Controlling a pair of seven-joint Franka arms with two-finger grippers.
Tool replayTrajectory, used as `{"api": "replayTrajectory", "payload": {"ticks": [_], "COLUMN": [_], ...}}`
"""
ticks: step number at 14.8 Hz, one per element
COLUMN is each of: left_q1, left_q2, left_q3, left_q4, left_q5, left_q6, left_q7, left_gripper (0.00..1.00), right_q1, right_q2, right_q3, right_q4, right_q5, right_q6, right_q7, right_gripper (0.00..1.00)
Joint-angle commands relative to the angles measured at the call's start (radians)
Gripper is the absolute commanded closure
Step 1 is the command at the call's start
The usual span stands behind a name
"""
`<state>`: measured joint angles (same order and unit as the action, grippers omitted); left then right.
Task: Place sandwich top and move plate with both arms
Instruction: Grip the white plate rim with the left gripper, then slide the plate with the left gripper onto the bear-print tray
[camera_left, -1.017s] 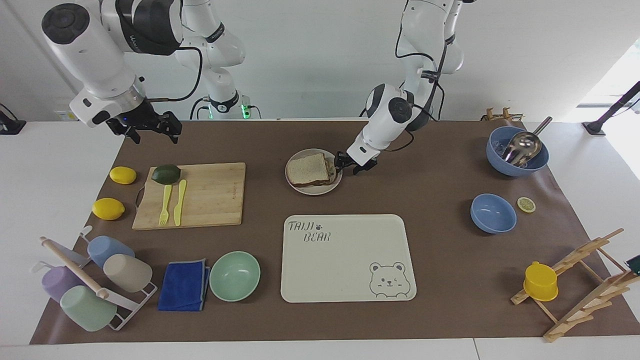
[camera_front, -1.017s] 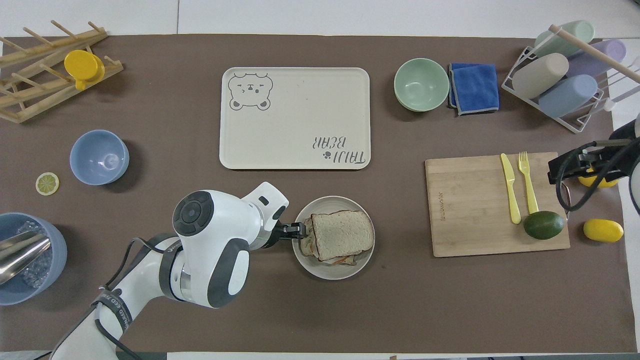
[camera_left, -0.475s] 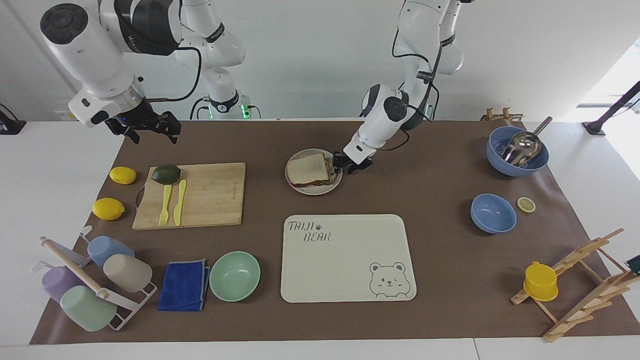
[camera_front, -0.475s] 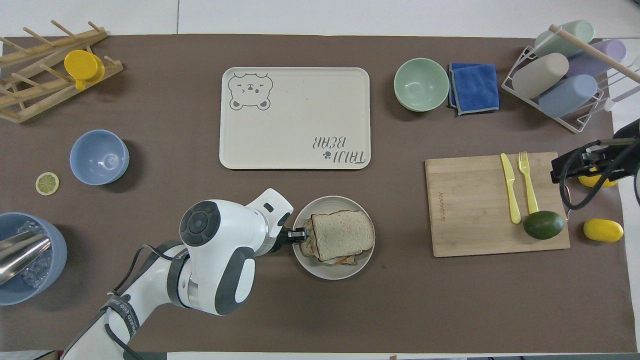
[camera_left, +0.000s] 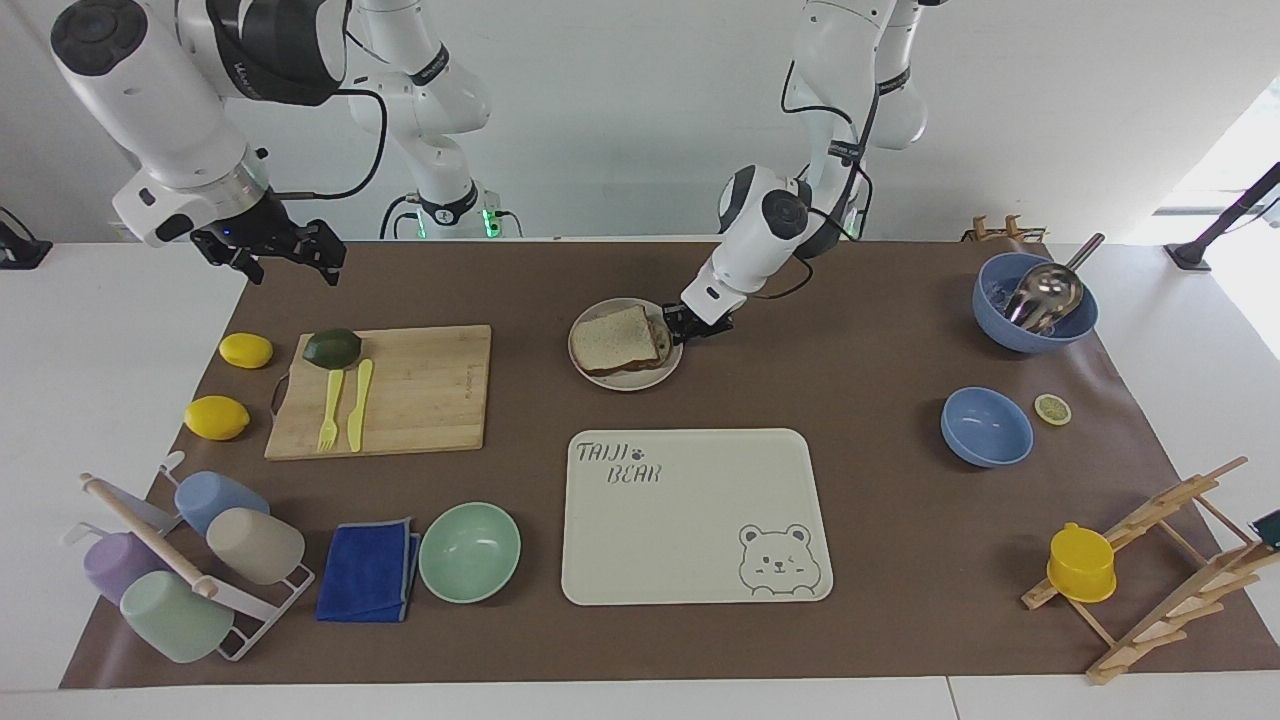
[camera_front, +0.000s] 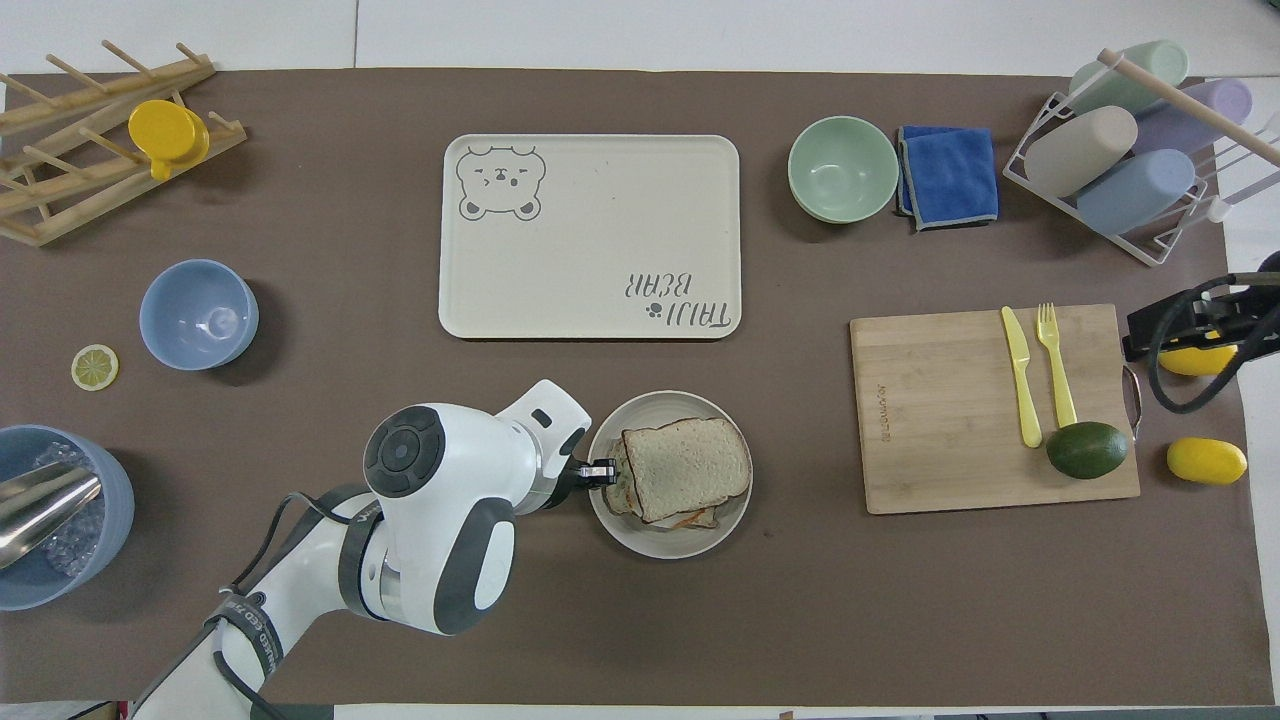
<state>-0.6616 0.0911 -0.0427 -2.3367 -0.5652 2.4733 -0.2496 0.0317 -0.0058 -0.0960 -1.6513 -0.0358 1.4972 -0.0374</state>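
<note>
Seen from across the table, the left gripper (camera_left: 674, 326) is clamped on the rim of the plate (camera_left: 625, 379) at the side toward the left arm's end, the sandwich top (camera_left: 621, 338) lying on the stack in the plate, near the table's robot-side edge. The right gripper (camera_left: 282, 258) hangs with jaws wide over the mat's edge by the cutting board (camera_left: 400, 390). From overhead, the left gripper (camera_front: 603, 471) pinches the plate (camera_front: 670, 543) rim, robot side of the bear tray (camera_front: 590, 236); the sandwich top (camera_front: 688, 467) covers the filling.
</note>
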Motion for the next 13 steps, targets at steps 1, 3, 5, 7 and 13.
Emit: {"api": "replayTrajectory", "payload": {"ticks": [1, 3, 5, 7, 13], "left_q1": [0.051, 0.120, 0.183, 0.249, 0.367], "left_q2": [-0.033, -0.042, -0.016, 0.038, 0.313], "left_q3": [0.014, 0.015, 0.017, 0.018, 0.021], "left_q4": [0.005, 0.065, 0.182, 0.299, 0.659], "left_q5": [-0.016, -0.016, -0.016, -0.013, 0.126], "left_q6": [-0.034, -0.106, -0.218, -0.272, -0.362], "left_q7": [0.041, 0.076, 0.081, 0.076, 0.078], "left_gripper": [1.00, 1.00, 1.00, 1.00, 1.00], "right_q1": [-0.009, -0.009, -0.007, -0.009, -0.009], "right_q2": [-0.008, -0.010, -0.010, -0.010, -0.014], "right_q3": [0.007, 0.009, 0.012, 0.012, 0.012], "right_q4": [0.001, 0.001, 0.001, 0.001, -0.001], "right_q5": [0.034, 0.034, 0.034, 0.034, 0.034], "right_q6": [0.003, 0.003, 0.002, 0.002, 0.003], "right_q7": [-0.018, -0.018, -0.015, -0.016, -0.013], "right_gripper": [0.00, 0.00, 0.00, 0.00, 0.00]}}
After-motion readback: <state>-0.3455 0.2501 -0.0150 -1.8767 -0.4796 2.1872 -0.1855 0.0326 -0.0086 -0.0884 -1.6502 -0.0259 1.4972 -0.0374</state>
